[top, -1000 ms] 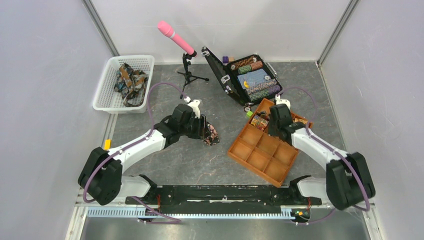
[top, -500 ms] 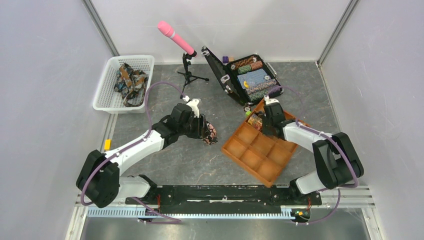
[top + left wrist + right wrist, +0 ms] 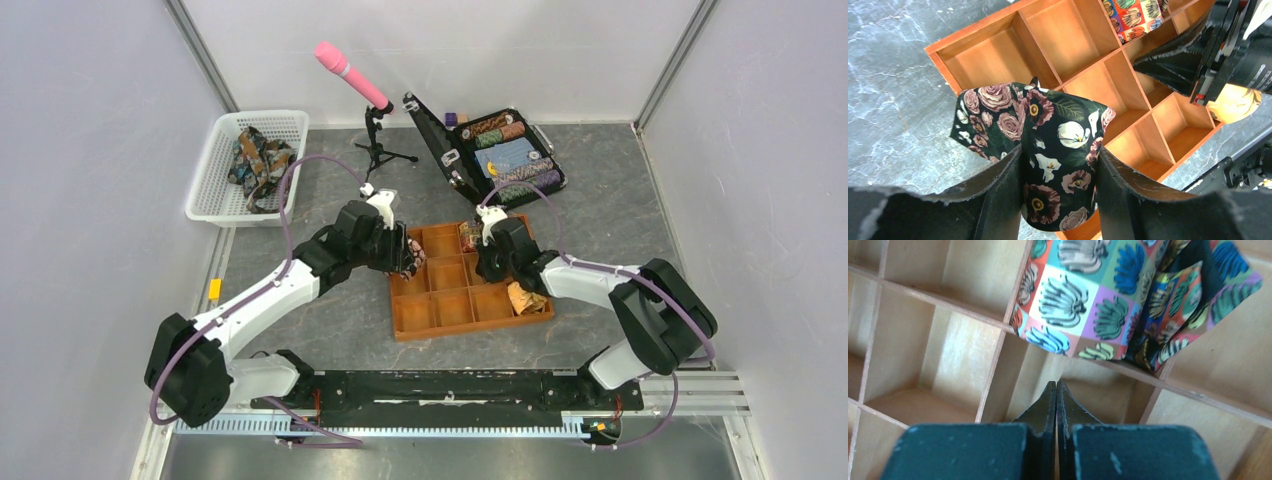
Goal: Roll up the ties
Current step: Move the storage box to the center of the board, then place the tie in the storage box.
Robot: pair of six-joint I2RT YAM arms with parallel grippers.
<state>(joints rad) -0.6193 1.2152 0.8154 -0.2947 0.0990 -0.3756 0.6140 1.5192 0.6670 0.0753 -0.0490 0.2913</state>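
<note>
My left gripper (image 3: 410, 258) is shut on a rolled tie (image 3: 1058, 145), dark with roses and white lilies, held just above the left edge of the orange wooden tray (image 3: 470, 330). The right gripper (image 3: 484, 266) is shut and empty, its tips (image 3: 1056, 385) down inside a tray compartment (image 3: 948, 355). Beside those tips a bright checked tie (image 3: 1083, 295) fills a back compartment, also seen from above (image 3: 468, 235). In the tray's near right corner lies a tan-gold tie (image 3: 524, 298). More ties (image 3: 255, 160) lie loose in the white basket (image 3: 215, 200).
An open black case of poker chips (image 3: 505, 155) stands behind the tray. A pink microphone (image 3: 350, 72) on a small tripod stands at the back centre. Grey walls close in both sides. In the left wrist view the right arm (image 3: 1228, 55) hangs over the tray (image 3: 1063, 35).
The tray has slid left and turned square to the table, with the shut right gripper moving left inside it. It now reaches the left gripper, which shifted slightly with its tie.
</note>
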